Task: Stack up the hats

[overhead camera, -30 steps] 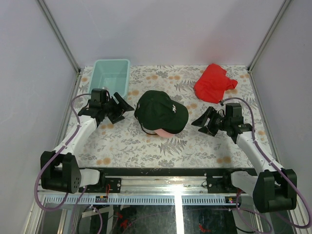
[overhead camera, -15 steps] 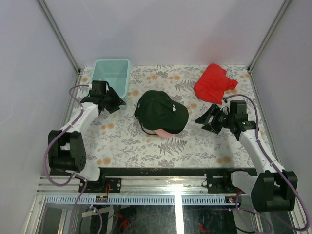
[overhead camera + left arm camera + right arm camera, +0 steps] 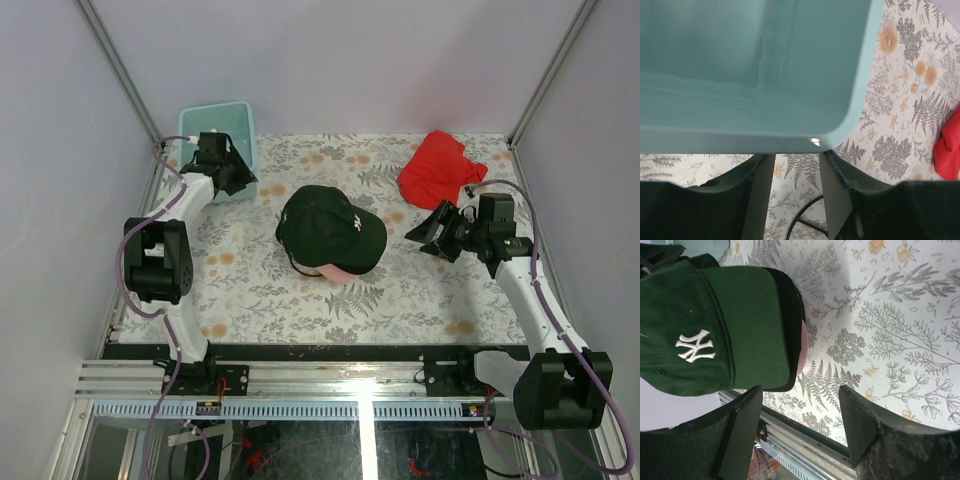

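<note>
Right gripper spread, facing hats; left gripper at tub (perhaps touching).

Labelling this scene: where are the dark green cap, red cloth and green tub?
dark green cap (image 3: 325,225), top view, on its crown.
red cloth (image 3: 437,170), top view, on its middle.
green tub (image 3: 715,50), left wrist view, on its bare inside.
</note>
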Robot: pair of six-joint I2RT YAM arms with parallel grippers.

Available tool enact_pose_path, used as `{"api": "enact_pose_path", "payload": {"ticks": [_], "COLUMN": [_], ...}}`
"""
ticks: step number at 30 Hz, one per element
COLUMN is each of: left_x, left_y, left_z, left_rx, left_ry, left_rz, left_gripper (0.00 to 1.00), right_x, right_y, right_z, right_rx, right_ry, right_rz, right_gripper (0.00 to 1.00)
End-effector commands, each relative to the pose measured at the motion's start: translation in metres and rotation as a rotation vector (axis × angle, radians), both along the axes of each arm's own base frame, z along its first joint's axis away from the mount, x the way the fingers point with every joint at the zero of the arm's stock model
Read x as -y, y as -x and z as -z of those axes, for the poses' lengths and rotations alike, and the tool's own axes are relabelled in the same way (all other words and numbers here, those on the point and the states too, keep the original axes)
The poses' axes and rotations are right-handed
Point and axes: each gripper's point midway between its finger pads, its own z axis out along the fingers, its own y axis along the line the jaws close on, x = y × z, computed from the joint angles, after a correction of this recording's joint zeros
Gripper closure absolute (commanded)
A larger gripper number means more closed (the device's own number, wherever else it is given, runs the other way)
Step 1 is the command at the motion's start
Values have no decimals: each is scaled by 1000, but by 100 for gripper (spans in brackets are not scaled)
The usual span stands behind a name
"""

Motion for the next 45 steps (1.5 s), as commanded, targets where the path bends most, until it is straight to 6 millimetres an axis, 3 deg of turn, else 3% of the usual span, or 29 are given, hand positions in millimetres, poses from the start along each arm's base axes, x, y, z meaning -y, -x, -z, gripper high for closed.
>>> {"api": "enact_pose_path", "payload": {"ticks": [1, 5, 8, 9, 12, 13, 15, 17, 18, 19, 24, 28, 29, 31, 33, 37, 41, 45], "left_x": [-17, -19, -28, -33, -39, -42, -52, -68, -76, -82, -96, -126, -126, -108, -101, -96, -107, -100], "left_y": [-22, 9, 51, 67, 103, 112, 129, 145, 154, 164, 204, 213, 211, 207, 208, 196, 204, 211], "left_z": [-39, -72, -89, -86, -97, -105, -121, -133, -135, -135, -111, -66, -53, -20, 1, -3, 14, 23], "left_rx": [124, 163, 183, 185, 308, 338, 369, 366, 356, 344, 275, 192, 187, 188, 194, 314, 313, 389], "left_ry": [-66, -73, -79, -74, -46, -61, -126, -200, -230, -252, -336, -460, -515, -598, -597, -590, -594, -544], "left_rz": [-6, -3, -39, -70, -134, -143, -155, -207, -235, -263, -289, -401, -344, -81, -18, -18, -110, -126], "left_gripper": [61, 60, 56, 53, 40, 36, 29, 19, 6, 1, 0, 0, 0, 0, 0, 0, 0, 0], "right_x": [11, 21, 32, 35, 38, 37, 38, 41, 44, 48, 64, 46, 43, 38, 36, 37, 41, 49], "right_y": [-11, -7, -1, 1, 5, 5, 7, 11, 13, 16, 28, 30, 30, 30, 30, 30, 30, 32], "right_z": [-20, -23, -24, -23, -21, -22, -24, -23, -22, -20, -17, -13, -12, -13, -17, -20, -21, -18], "right_rx": [63, 81, 85, 84, 104, 119, 144, 152, 153, 151, 165, 174, 175, 174, 182, 187, 195, 189], "right_ry": [72, 154, 227, 246, 268, 268, 272, 291, 308, 330, 422, 331, 314, 287, 277, 285, 307, 346], "right_rz": [12, 14, 24, 28, 26, 26, 26, 30, 38, 55, 90, 42, 30, 19, 14, 9, 24, 52], "right_gripper": [31, 31, 31, 31, 28, 22, 1, 1, 1, 1, 1, 1, 1, 1, 1, 1, 1, 1]}}
